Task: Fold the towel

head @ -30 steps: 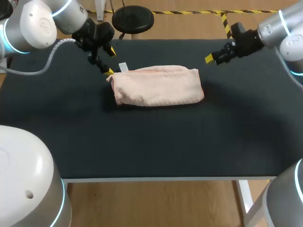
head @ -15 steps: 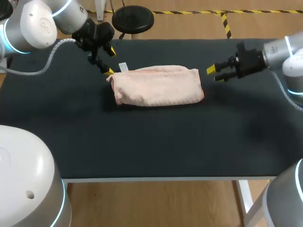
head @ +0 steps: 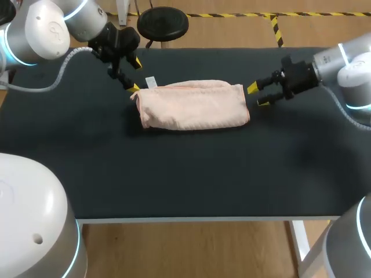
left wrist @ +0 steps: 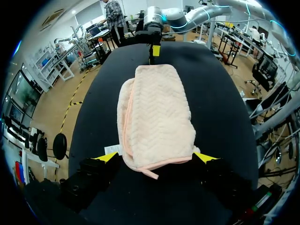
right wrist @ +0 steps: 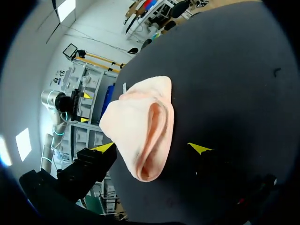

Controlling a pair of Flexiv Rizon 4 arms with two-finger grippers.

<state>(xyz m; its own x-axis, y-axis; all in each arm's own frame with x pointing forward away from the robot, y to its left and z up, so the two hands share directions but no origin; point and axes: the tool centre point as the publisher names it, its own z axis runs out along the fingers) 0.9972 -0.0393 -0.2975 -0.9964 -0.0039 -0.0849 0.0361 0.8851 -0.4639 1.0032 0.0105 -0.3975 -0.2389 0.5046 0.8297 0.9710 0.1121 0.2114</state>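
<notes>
Tabletop [head: 174,174] bears towel [head: 194,105], left pincer [head: 136,75] high and right pincer [head: 257,95] low at its ends, wide.

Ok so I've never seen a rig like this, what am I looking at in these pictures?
Two robot arms work at a black table. One picture looks down from above and behind them. The two round ones come from a camera on each wrist. A pink towel, already folded over, lies on the table. The left gripper sits at one end of it and the right gripper at the other, both open and facing the towel. Nothing is held.
</notes>
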